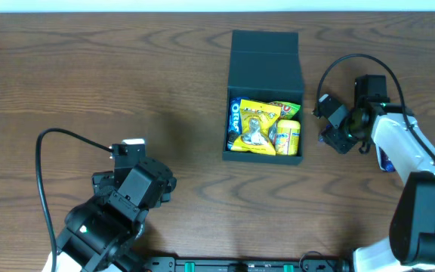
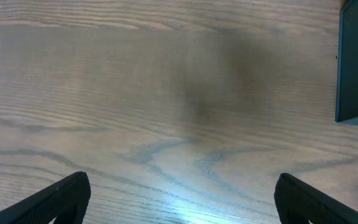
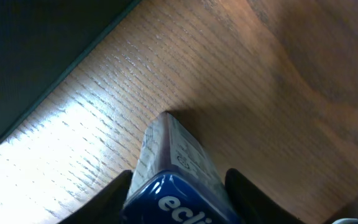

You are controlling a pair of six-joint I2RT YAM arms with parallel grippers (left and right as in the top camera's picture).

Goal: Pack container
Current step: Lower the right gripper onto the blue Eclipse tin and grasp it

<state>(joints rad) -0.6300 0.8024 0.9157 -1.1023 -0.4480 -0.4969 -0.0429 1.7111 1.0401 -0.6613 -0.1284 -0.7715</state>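
**Right gripper clamps a blue pack beside the open container**

The container (image 1: 266,75) sits on the wooden table (image 1: 127,75) with its flap lid folded back on the far side. Its near half is filled with snacks. A blue Oreo packet (image 1: 235,121) stands against its left wall and a yellow packet (image 1: 254,130) lies in the middle. A small yellow tub (image 1: 288,137) is at its right wall, and a green packet (image 1: 285,109) peeks out behind that.

Just right of the container, the right gripper (image 3: 180,208) reaches down to the table. Its two dark fingers (image 3: 114,196) press against opposite sides of a blue pack (image 3: 173,155) with white lettering. The pack's far end rests on the wood near the container's wall.

Well away from the container, to its front left, the left gripper (image 2: 182,202) hangs over bare wood. Its fingertips (image 2: 67,194) are spread wide with nothing between them. One corner of the container shows at the right edge of its wrist view.
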